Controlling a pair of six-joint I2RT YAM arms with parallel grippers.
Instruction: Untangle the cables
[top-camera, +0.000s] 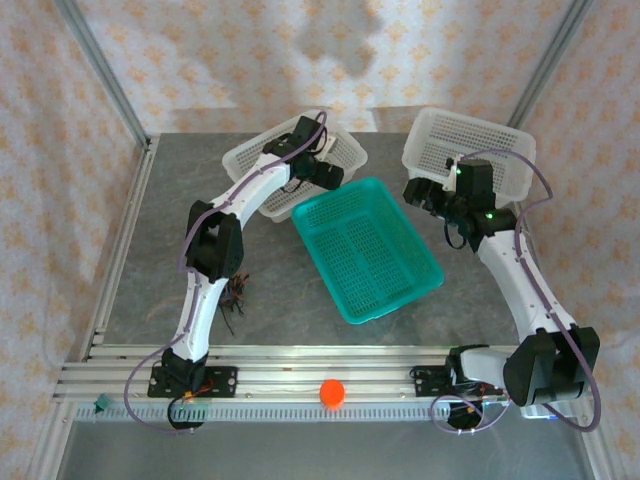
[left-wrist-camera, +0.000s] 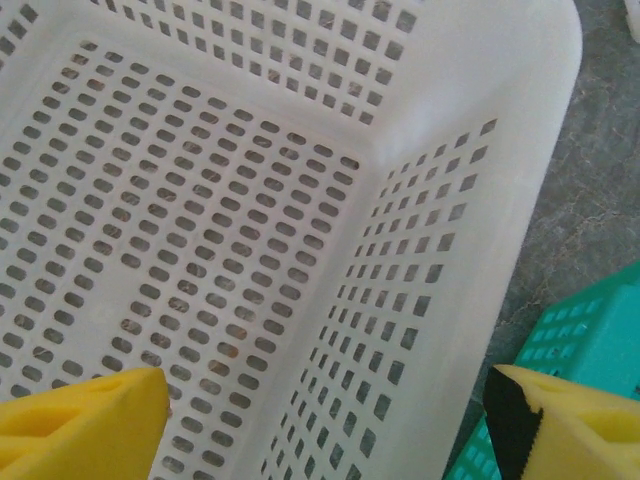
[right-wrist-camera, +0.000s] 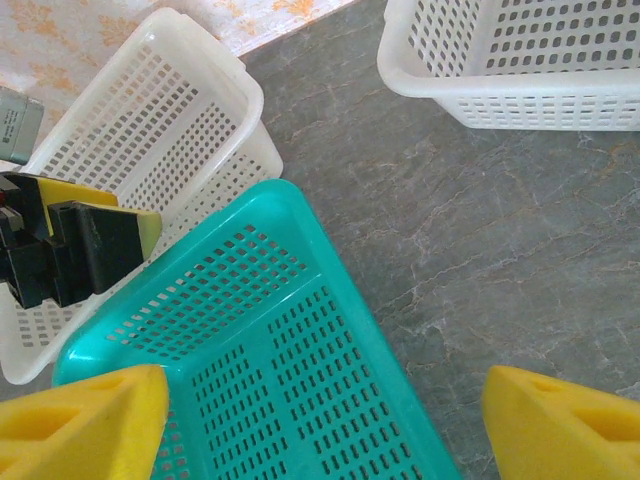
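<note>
The cables (top-camera: 236, 293) lie in a small dark tangle on the table (top-camera: 140, 290), just beside the left arm's lower link and well apart from both grippers. The left gripper (left-wrist-camera: 325, 430) hangs over the left white basket (left-wrist-camera: 430, 250), its yellow fingers (left-wrist-camera: 80, 425) spread wide and holding nothing (the basket's perforated floor lies below them). The right gripper (right-wrist-camera: 325, 420) is likewise spread wide and unloaded. It hovers by the far corner of the teal basket (right-wrist-camera: 250, 300), which sits between the two white ones. The right white basket (right-wrist-camera: 500, 100) stands at the far right. An orange ball (top-camera: 332, 392) rests on the front rail (top-camera: 300, 375).
</note>
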